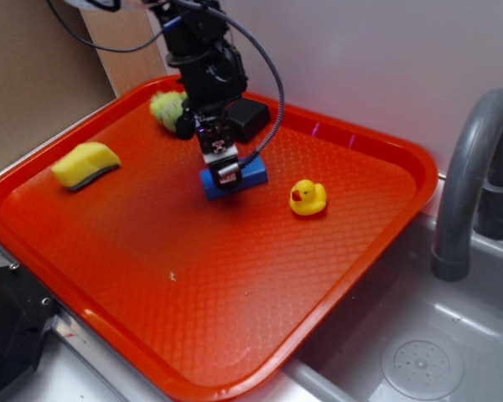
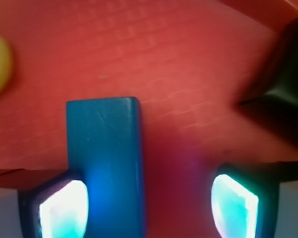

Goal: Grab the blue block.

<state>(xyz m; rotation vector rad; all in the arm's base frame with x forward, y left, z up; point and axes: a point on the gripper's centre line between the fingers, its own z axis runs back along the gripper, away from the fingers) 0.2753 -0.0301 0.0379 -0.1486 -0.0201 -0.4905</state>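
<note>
We saw the black pincer (image 2: 149,201) standing open low over the red plastic tray (image 1: 235,293), its 2 glowing pads (image 2: 64,208) spread apart. The small bright blue rectangular block (image 2: 107,163) lay between them, close against 1 pad, well clear of the other. Beyond sat a black cuboid block (image 1: 250,117); off to the side, a yellow rubber duck (image 1: 307,198).
</note>
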